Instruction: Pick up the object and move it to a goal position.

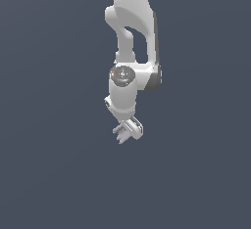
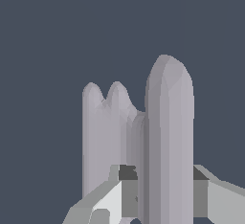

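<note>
Closest to the wrist camera, the end effector (image 2: 143, 204) is clamping the object (image 2: 139, 137), its grey fingers (image 2: 107, 196) pressing in on either side of the block's base. The pale lavender-grey object is standing out beyond the fingers, one tall rounded lobe alongside two shorter ones, against a plain dark background. Farther off, in the exterior view, the white arm (image 1: 128, 52) is hanging downward, carrying the end effector (image 1: 128, 131) with the object (image 1: 121, 134) showing at its tip.
</note>
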You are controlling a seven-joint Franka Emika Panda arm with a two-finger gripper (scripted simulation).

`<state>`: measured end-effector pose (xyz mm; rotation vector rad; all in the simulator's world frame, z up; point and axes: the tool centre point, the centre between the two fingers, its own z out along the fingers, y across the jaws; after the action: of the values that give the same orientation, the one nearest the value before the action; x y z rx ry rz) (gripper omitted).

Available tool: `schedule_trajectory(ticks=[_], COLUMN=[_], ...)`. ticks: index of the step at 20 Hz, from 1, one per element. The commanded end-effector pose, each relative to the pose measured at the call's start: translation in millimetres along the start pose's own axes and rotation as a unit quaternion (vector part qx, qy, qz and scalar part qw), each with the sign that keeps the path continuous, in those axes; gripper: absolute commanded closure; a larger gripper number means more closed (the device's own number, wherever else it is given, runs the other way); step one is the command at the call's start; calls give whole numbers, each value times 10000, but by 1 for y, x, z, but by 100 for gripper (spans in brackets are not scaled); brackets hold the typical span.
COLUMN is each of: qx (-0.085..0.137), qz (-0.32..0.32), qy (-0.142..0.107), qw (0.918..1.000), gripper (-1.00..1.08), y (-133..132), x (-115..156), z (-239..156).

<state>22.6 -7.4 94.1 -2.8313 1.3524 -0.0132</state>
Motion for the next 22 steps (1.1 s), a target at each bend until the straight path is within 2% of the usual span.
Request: schedule_trajectory(ticks=[1, 22], qx=[3, -27], qz=[0, 2], qy=[-1, -12], qw=[10000, 10000], gripper=[108, 108], y=[1, 11], x=[-5, -51], z=[-23, -269])
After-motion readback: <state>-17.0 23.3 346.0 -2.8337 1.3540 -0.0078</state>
